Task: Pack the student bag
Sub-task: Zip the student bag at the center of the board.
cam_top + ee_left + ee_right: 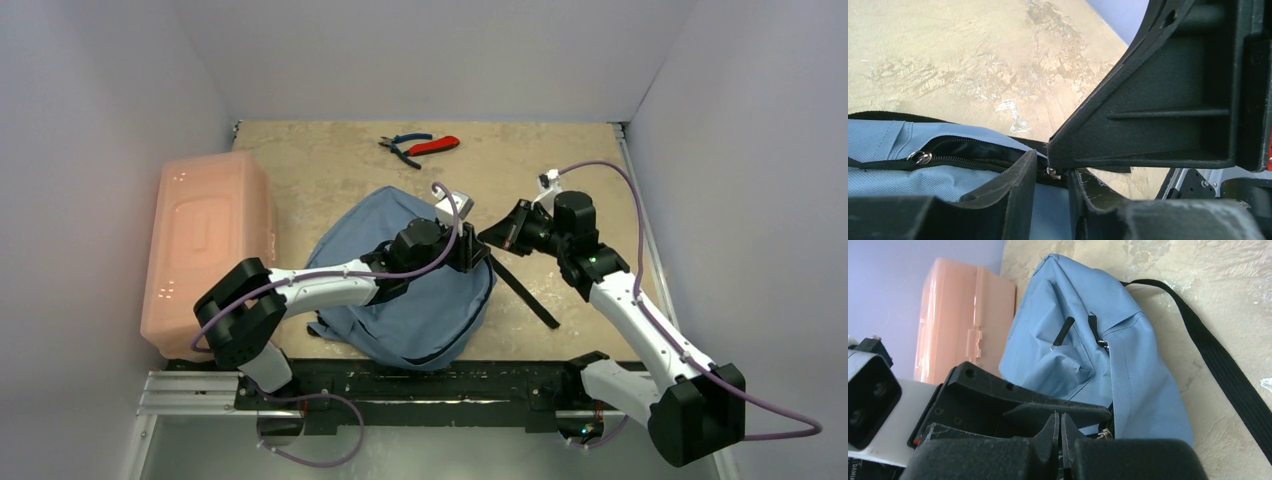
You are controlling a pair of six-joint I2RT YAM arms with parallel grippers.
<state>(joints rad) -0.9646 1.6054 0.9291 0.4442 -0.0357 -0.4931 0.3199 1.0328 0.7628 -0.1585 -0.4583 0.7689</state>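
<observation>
At the middle of the table (320,170), in the overhead view, the student bag (430,320) lies flat. A pink box (205,250) stands to the left of the bag, and pliers (405,148) lie beyond its far edge. A black strap (525,290) trails off the bag's right side. The left gripper (478,252) and right gripper (494,236) meet over the bag's far right edge.

In the left wrist view the left jaws stand narrowly apart, either side of a small metal zip pull (1052,171) on the bag's dark zip (963,161).

In the right wrist view the right fingers (1050,432) are clenched together beside the bag. Whether they pinch anything cannot be told.
</observation>
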